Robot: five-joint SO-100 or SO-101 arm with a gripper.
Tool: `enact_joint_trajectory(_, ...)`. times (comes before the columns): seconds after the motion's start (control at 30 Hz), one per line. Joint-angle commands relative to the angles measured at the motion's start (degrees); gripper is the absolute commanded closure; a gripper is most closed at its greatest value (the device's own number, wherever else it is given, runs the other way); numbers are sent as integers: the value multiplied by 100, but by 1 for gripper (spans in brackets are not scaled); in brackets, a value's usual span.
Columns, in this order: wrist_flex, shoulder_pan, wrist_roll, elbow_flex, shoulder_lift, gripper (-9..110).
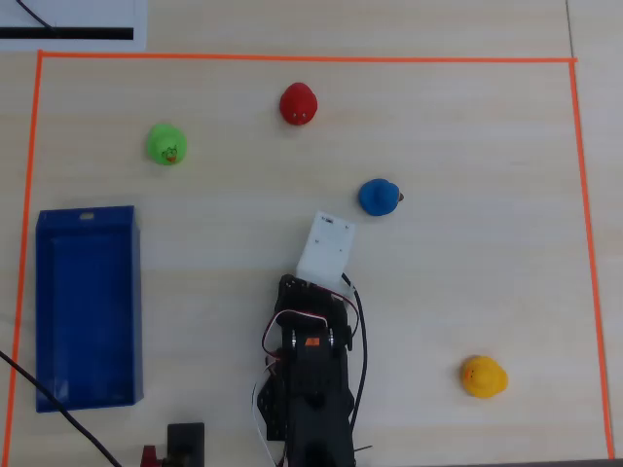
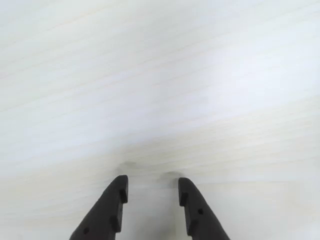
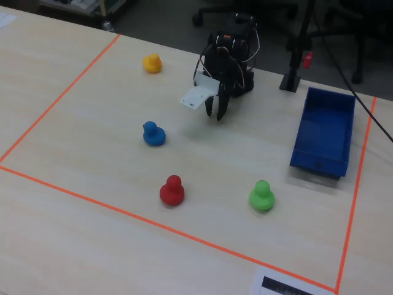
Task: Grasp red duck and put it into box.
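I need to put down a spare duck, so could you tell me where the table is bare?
Bare wood lies between the blue duck, the yellow duck and the right tape line. It is mostly bare around the gripper.

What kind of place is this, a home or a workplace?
Probably an office or lab set up for robot trials. Orange tape marks a work area on a pale wooden table, office chairs stand behind it, and the toy ducks, such as the red duck, look like test props.

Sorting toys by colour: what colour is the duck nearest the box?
Green: the green duck sits closest to the box, clearest in the overhead view.
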Motion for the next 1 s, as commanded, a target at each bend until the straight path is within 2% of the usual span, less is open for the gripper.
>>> enact_joint_trajectory(0.0, 149, 35, -18, -35, -9, 89)
enact_joint_trajectory(0.53, 149, 18, -53, -35, -9, 90)
enact_joint_trajectory(0.67, 141, 114, -88, -26, -9, 98)
enact_joint_trajectory(0.77, 123, 105, -246, -26, -9, 99)
enact_joint_trajectory(0.87, -114, 272, -439, -545, -580, 95)
enact_joint_trajectory(0.97, -290, 431, -650, -1907, -2004, 80)
